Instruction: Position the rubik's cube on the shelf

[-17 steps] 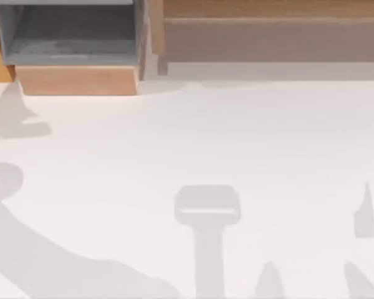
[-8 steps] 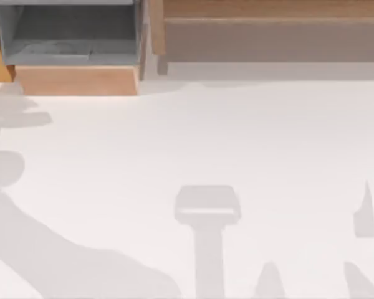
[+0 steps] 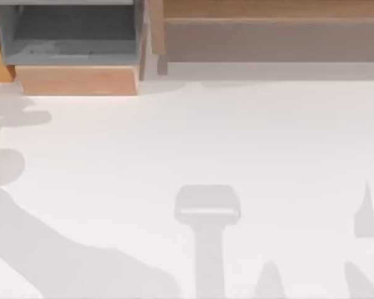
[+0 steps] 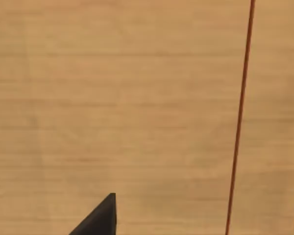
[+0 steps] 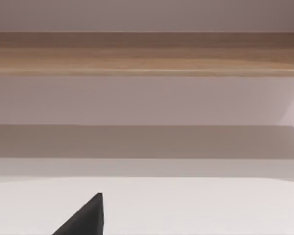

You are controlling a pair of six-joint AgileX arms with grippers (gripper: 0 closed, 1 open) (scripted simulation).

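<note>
The rubik's cube is out of view. The shelf [image 3: 274, 38] runs along the back right of the table in the top view, a brown top board over a grey-brown front face, with a wooden side post [image 3: 156, 28] at its left end. In the right wrist view the shelf's wooden board [image 5: 147, 54] stretches across, with the white table below it and a dark part of my right gripper [image 5: 85, 218] at the lower edge. A dark part of my left gripper [image 4: 100, 220] hangs close in front of a light wooden surface [image 4: 127, 98].
A smaller box with a grey interior and light wood front [image 3: 75, 80] stands at the back left. The white table [image 3: 249, 137] carries soft arm shadows at its left and along the front edge. A thin red line [image 4: 240, 122] crosses the wooden surface.
The arm shadow at the table's left has shifted slightly toward the back. The shadows at the front and right have stayed put.
</note>
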